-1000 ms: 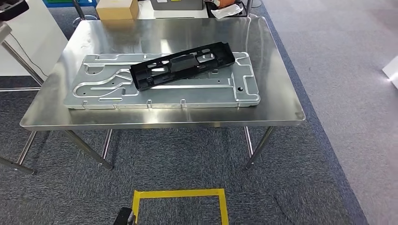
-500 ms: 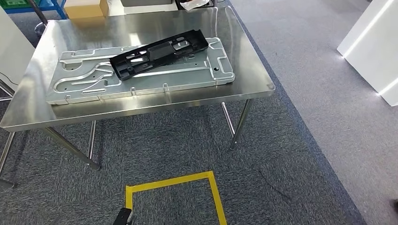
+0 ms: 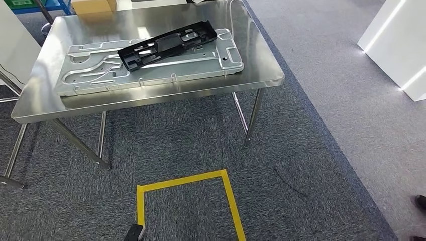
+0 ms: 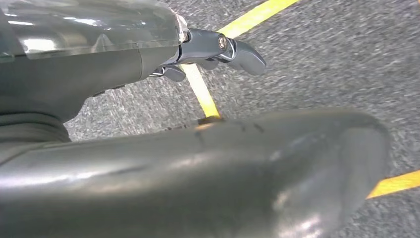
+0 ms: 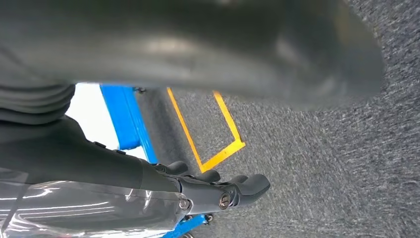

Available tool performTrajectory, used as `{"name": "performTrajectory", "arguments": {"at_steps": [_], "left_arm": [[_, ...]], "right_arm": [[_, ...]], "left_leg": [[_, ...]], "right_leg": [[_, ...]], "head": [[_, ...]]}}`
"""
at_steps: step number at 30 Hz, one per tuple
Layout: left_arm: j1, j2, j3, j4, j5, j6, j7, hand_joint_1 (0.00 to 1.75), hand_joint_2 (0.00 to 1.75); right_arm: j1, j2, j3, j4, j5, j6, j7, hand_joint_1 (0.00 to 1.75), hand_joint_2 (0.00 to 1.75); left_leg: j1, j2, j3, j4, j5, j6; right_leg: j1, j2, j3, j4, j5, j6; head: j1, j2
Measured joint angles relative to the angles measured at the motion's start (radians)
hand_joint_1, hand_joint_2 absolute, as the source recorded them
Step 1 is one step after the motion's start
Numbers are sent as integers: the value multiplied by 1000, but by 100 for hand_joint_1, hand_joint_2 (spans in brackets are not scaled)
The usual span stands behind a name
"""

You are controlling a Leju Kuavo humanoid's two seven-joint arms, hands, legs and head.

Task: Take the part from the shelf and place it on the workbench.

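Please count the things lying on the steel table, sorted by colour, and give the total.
Black: 1, the long black plastic part
Silver: 1, the large flat silver metal plate under it
Tan: 1, the cardboard box at the far edge of the steel table
Total: 3

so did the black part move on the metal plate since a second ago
No. The black part lies across the same spot on the grey plate; the camera turned instead.

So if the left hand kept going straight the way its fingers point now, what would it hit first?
Most likely the floor: the left hand hangs empty, fingers aimed down at the grey carpet beside the yellow tape line. Nothing else shows between, though depth is unclear.
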Motion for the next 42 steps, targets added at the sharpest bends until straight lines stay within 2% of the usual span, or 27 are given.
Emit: {"name": "performTrajectory", "arguments": {"at_steps": [2,4,5,7,9,10,11,12,14,16,18,20,21,24,25,26,27,29,31,32,33,35,36,38,40,41,42], "left_arm": [[-3,0,-1,0,0,1,0,0,0],[-2,0,-1,0,0,2,1,0,0],[-2,0,-1,0,0,2,1,0,0],[-1,0,-1,0,1,3,2,0,0],[-1,0,-1,0,1,4,2,0,0],[-1,0,-1,0,1,4,2,0,0],[-1,0,-1,0,1,4,2,0,0],[-1,0,-1,0,1,4,2,0,0],[-2,-2,-1,0,1,4,2,0,0],[-5,-5,-1,1,1,4,0,0,0],[-6,-6,-1,1,2,4,-2,0,0],[-2,-5,-1,1,2,4,-2,0,0],[1,-4,-1,1,2,4,-2,0,0],[0,-4,-1,1,2,4,-2,0,0],[-1,-3,-1,1,2,4,-2,0,0],[-2,-3,-1,1,1,4,-3,0,0],[-2,-3,-1,1,1,4,-3,0,0],[-3,-3,-1,1,0,7,-4,0,0],[-5,-3,-1,1,-1,12,-5,0,0],[-6,-3,-1,1,-1,14,-6,0,0],[-7,-3,-1,1,-1,16,-7,0,0],[-6,-3,-1,1,-1,18,-7,0,0],[-6,-3,-1,1,-1,19,-7,0,0],[-7,-3,-1,1,-1,20,-8,0,0],[-7,-3,-1,1,-1,22,-10,0,0],[-6,-3,-1,1,0,22,-10,0,0],[-5,-3,-1,1,0,23,-11,0,0]], "right_arm": [[0,0,1,-1,12,8,-6,0,0],[2,0,2,0,24,16,-7,0,0],[3,0,2,0,28,19,-8,0,0],[4,0,3,0,34,19,-9,0,0],[4,1,5,0,36,21,-11,0,0],[4,1,7,1,37,23,-11,0,0],[3,1,8,1,37,25,-11,0,0],[3,1,9,1,38,27,-11,0,0],[3,0,11,0,39,32,-12,0,0],[2,-2,14,-1,42,34,-13,0,0],[1,-3,16,-2,47,35,-14,0,0],[-2,0,18,-1,49,36,-15,0,0],[-3,1,19,0,50,36,-16,0,0],[0,1,19,0,50,37,-15,0,0],[2,1,19,0,49,36,-14,0,0],[4,1,19,0,49,35,-13,0,0],[3,1,19,0,47,33,-11,0,0],[1,2,19,0,43,23,-6,0,0],[-1,2,18,-1,39,16,-3,0,0],[-2,2,18,-1,38,14,-2,0,0],[-2,2,18,-1,37,14,-2,0,0],[-2,3,18,-1,37,13,-2,0,0],[-1,3,18,-1,37,13,-2,0,0],[1,2,17,-1,37,13,-2,0,0],[3,3,17,0,37,14,-1,0,0],[4,2,16,0,37,14,0,0,0],[5,3,16,0,37,15,0,0,0]], "left_leg": [[-4,-4,60,-100,-34,14],[-7,-5,53,-109,-27,36],[-8,-6,43,-109,-16,47],[-9,-7,15,-110,12,64],[-15,-12,-18,-108,39,72],[-19,-16,-36,-106,53,73],[-23,-22,-55,-104,66,73],[-27,-28,-74,-101,79,73],[-32,-44,-108,-95,103,71],[-35,-61,-127,-91,124,66],[-34,-78,-136,-94,148,57],[-33,-83,-148,-94,154,47],[-33,-73,-158,-78,131,43],[-19,-23,-201,78,-19,23],[-13,-16,-209,140,-46,15],[-8,-12,-207,184,-45,9],[-4,-11,-191,199,-19,4],[2,-8,-107,127,34,-2],[0,-4,10,-27,6,2],[-2,-3,47,-85,-21,7],[-5,-2,64,-115,-37,15],[-7,0,57,-122,-30,34],[-7,0,51,-122,-23,44],[-7,2,36,-123,-7,58],[-11,1,19,-122,5,63],[-14,0,13,-120,10,64],[-17,-1,9,-118,13,64]], "right_leg": [[2,-1,-9,7,17,13],[-2,-4,-11,3,32,27],[-4,-5,-17,10,19,32],[-6,-3,-41,76,-65,36],[-3,-1,-72,203,-169,35],[-2,0,-79,261,-188,33],[1,1,-73,292,-182,29],[4,3,-51,290,-156,22],[14,29,47,186,-110,-2],[24,65,161,28,-124,-22],[31,70,208,-51,-141,-27],[26,49,197,-61,-123,-33],[23,36,187,-64,-110,-39],[20,-4,142,-63,-76,-43],[19,-16,124,-58,-66,-39],[17,-26,105,-52,-56,-35],[15,-33,84,-44,-48,-31],[11,-42,42,-22,-34,-21],[11,-45,16,-1,-24,-9],[12,-45,11,6,-19,-3],[12,-46,9,8,-12,3],[8,-42,6,11,-6,18],[5,-34,-2,27,-20,24],[3,-14,-41,119,-89,32],[3,-3,-89,252,-160,34],[4,-2,-96,288,-171,33],[5,-1,-84,285,-164,30]], "head": [[0,0],[0,0],[0,0],[0,0],[0,0],[0,0],[0,0],[0,0],[0,0],[0,0],[0,0],[0,0],[0,0],[0,0],[0,0],[0,0],[0,0],[-1,0],[-1,0],[0,0],[0,0],[0,0],[0,0],[0,0],[0,0],[0,0],[0,0]]}}
